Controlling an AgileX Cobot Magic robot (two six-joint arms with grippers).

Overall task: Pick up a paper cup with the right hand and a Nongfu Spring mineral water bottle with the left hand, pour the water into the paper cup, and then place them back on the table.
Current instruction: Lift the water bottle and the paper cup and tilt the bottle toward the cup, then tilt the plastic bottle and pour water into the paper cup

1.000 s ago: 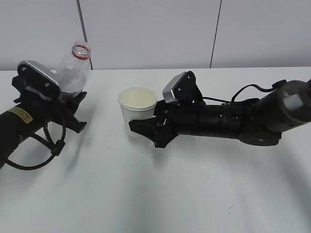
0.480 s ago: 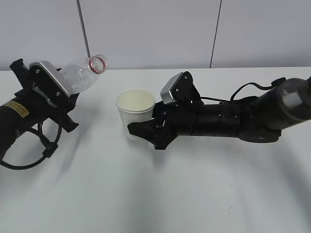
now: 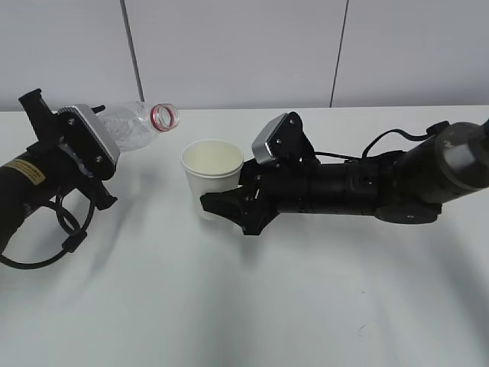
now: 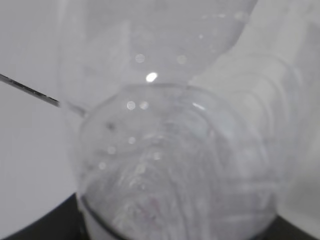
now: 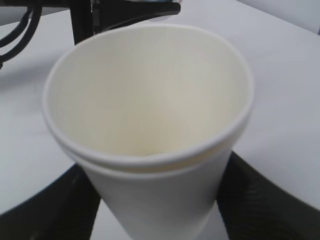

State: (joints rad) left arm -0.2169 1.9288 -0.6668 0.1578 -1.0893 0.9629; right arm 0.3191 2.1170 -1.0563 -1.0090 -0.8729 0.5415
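The white paper cup (image 3: 212, 174) stands upright in my right gripper (image 3: 221, 203), which is shut on its lower body. The right wrist view shows the cup (image 5: 150, 135) large, cream inside, with a black finger (image 5: 80, 200) at each side. My left gripper (image 3: 99, 172) is shut on the clear water bottle (image 3: 137, 127), which is tilted nearly level. Its open, red-ringed mouth points right, above and to the left of the cup. The bottle (image 4: 175, 165) fills the left wrist view, and water shows inside it. No stream of water shows.
The white table (image 3: 252, 306) spreads under both arms. A grey panelled wall (image 3: 229, 46) runs behind it. A looped black cable (image 3: 53, 229) hangs from the left arm. A small dark scuff (image 3: 367, 327) marks the table at the front right.
My left gripper has tipped the bottle from near upright to nearly level and brought its mouth right, toward the cup. The cup has shifted slightly left in my right gripper.
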